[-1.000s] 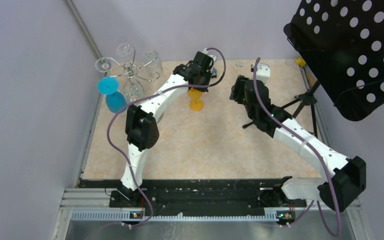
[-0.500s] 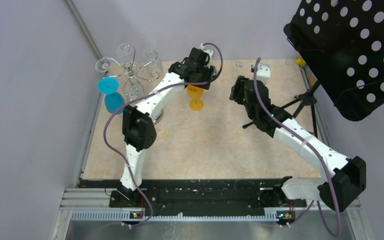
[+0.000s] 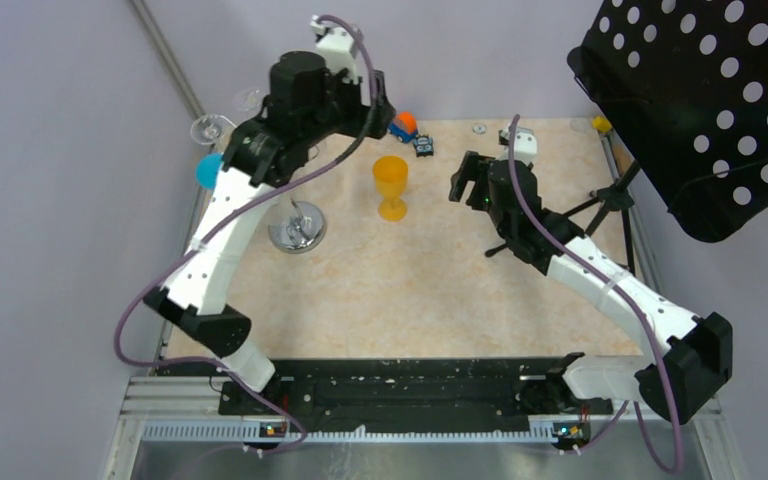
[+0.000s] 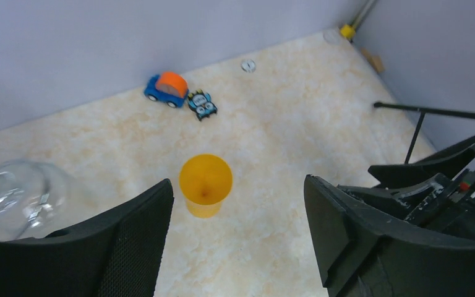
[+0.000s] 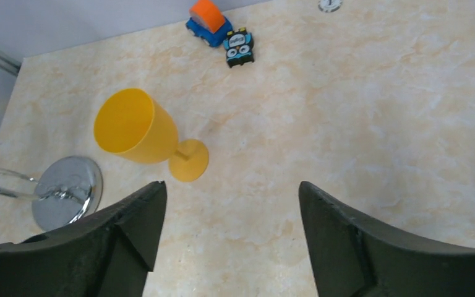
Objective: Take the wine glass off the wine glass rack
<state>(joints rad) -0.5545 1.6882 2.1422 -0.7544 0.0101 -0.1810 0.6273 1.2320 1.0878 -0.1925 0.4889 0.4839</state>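
An orange wine glass [image 3: 391, 183] stands upright on the table by itself, also visible in the left wrist view [image 4: 205, 182] and the right wrist view [image 5: 137, 127]. The wine glass rack shows its round mirrored base [image 3: 297, 228] [image 5: 67, 192]; my raised left arm hides its post and hooks. A blue glass foot [image 3: 207, 170] and clear glass feet [image 3: 210, 128] stick out on the left. My left gripper [image 3: 378, 105] [image 4: 238, 181] hangs open high above the orange glass. My right gripper [image 3: 465, 180] [image 5: 232, 184] is open and empty, just right of it.
A blue-and-orange toy car [image 3: 403, 124] [image 4: 168, 88] and a small blue-black toy [image 3: 423, 146] [image 5: 239, 46] lie near the back wall. A black perforated music stand [image 3: 710, 100] on tripod legs [image 3: 600, 205] takes up the right side. A clear glass bowl [image 4: 18, 195] sits close to my left finger.
My left gripper opened, moved away from the orange glass and rose up and back toward the wall. The glass stays standing. My right gripper opened wider.
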